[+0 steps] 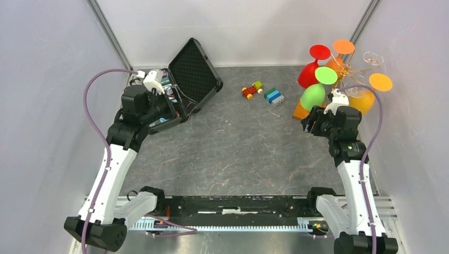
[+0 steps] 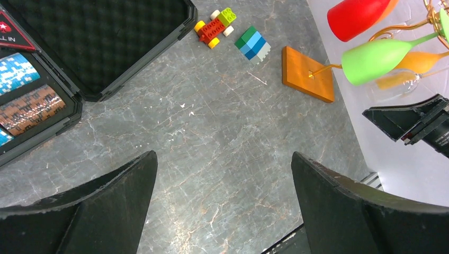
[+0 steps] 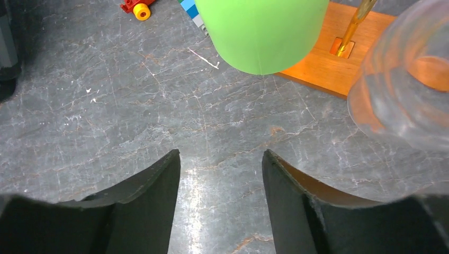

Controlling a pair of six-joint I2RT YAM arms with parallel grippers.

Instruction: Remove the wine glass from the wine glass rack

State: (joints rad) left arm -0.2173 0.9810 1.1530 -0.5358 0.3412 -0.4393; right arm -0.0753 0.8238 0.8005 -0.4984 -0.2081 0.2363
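The rack (image 2: 304,74) stands at the far right of the counter (image 1: 238,153), with coloured glasses hanging bowl-down from it. The right jaws are parted and empty, just short of the green glass (image 3: 262,32) (a clear glass (image 3: 402,90) hangs beside it). The left jaws gape wide, empty, by the case (image 1: 196,69).

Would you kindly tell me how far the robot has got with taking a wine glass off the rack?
Nothing is done yet: the green glass and the others hang on the wine glass rack. In hand: the right gripper is open and empty, close by the green glass's bowl. The left gripper is open and empty, far from the rack. Left: grip a glass and lift it free.
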